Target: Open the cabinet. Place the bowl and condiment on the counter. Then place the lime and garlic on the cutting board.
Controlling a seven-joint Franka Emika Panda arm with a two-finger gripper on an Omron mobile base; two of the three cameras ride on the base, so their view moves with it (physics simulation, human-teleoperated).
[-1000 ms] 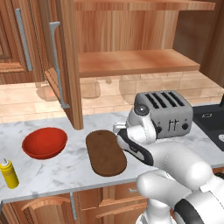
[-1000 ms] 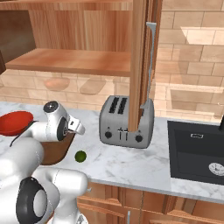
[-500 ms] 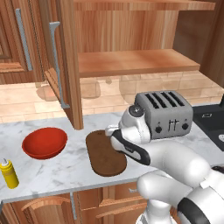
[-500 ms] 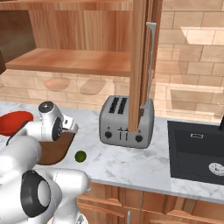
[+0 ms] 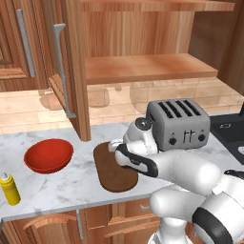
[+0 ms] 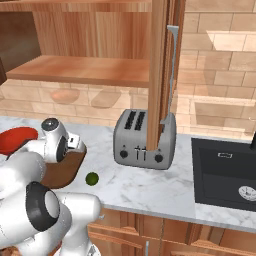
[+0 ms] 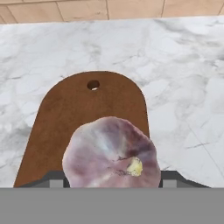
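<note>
- As I look along the hand, I see the garlic (image 7: 112,152) between the two finger tips, which press on its sides, so the gripper (image 7: 112,177) is pinching the garlic.
- I see the garlic above the near half of the board (image 7: 87,118); whether it touches the wood I cannot tell.
- On the far end of the board I see a small round hole (image 7: 92,84).
- From the left base view, I see the hand (image 5: 127,152) low over the right part of the board (image 5: 108,171), which lies on the counter (image 5: 62,183).
- I see the bowl (image 5: 48,155) on the counter just left of the board, apart from it.
- I see the condiment (image 5: 9,188) upright near the front edge, left of the bowl.
- From the right base view, I see the lime (image 6: 92,178) on the marble beside the board (image 6: 62,172), not on it.
- I see the cabinet (image 5: 143,66) open, with its door (image 5: 71,71) swung out over the counter.
- I see a grey toaster (image 6: 144,137) to the right of the board, and a dark sink (image 6: 225,175) further right.
</note>
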